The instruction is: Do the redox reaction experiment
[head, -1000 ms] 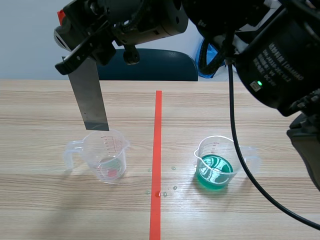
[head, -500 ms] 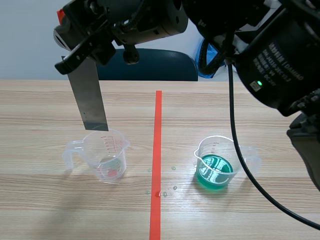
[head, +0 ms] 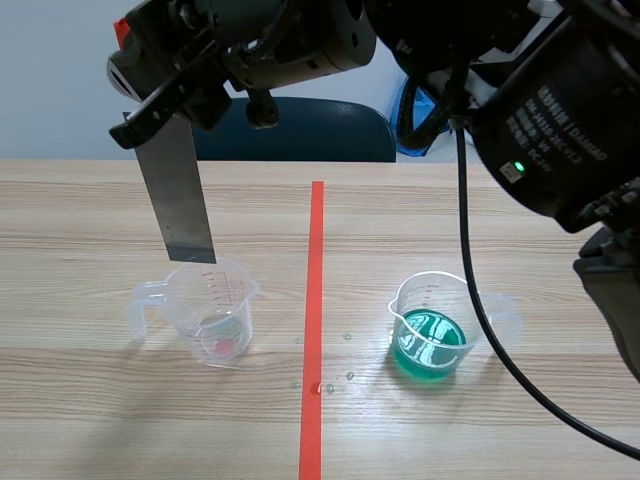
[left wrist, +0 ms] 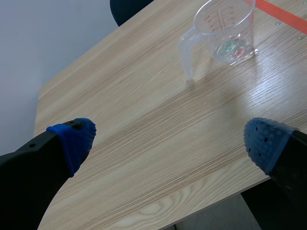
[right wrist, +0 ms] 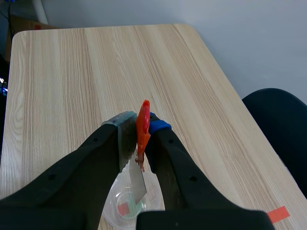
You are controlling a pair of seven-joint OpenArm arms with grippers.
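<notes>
Above the clear beaker (head: pixel 212 312), scene view: my right hand (head: pixel 168 110) pinches the metal strip (head: pixel 182 195) near-upright, lower end just over the rim. Left wrist view: my left hand (left wrist: pixel 168 139) is spread wide and empty, with the beaker ahead. Right wrist view: the strip points straight down into the beaker.

Black right arm (head: pixel 600 190), white lettering (head: pixel 562 120), green light (head: pixel 517 166) just beside the lettering, black cable (head: pixel 465 260) hanging; left tool (left wrist: pixel 170 143) wears blue dotted pads (left wrist: pixel 72 141).
</notes>
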